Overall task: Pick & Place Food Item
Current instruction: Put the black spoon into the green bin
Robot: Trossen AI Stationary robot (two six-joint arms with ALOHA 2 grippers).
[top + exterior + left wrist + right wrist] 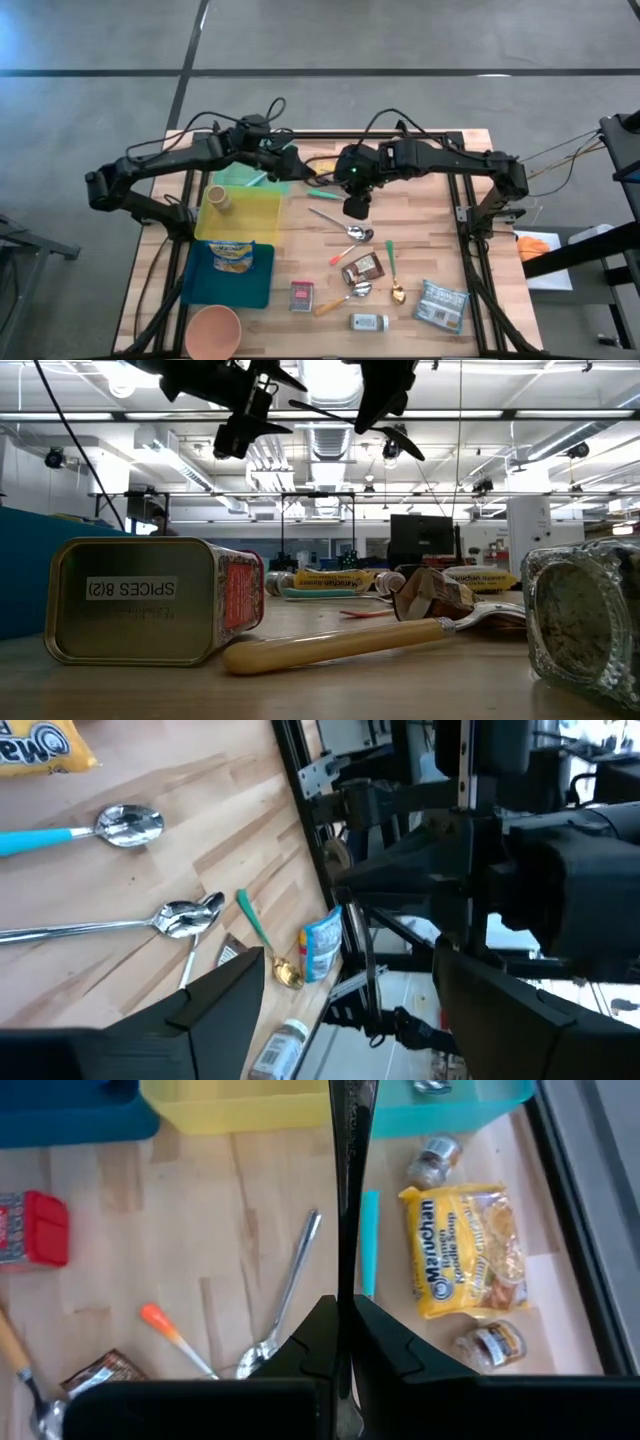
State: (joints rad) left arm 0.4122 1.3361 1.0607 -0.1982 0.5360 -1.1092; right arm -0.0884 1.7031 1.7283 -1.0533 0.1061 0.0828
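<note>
Yellow is what I read first: the Maruchan Ramen Noodle Soup packet (462,1250) lies flat on the bare wood at the back of the table, a turquoise-handled spoon (368,1240) just beside it and two small jars (436,1160) near its ends. No gripper touches it.

My left gripper (285,160) hangs over the back of the table near the teal tray (238,178). In its wrist view the two fingers (210,1000) stand well apart with nothing between them.

My right gripper (345,1320) hovers above the table's middle, over the loose spoons. Its fingers are pressed together, and a thin dark rod (348,1140) stands up from between them.

Other writing I can make out: from the low camera, a tin (150,615) lying on its side shows "SPICES 8(2)" upside down on its base, with a cream-handled utensil (350,643) in front of it and a glass spice jar (585,615) to one side. On the blue tray (225,285) sits another yellow packet (233,256); I cannot read its print. A yellow bin (250,212) holds a small cup (217,197).
</note>
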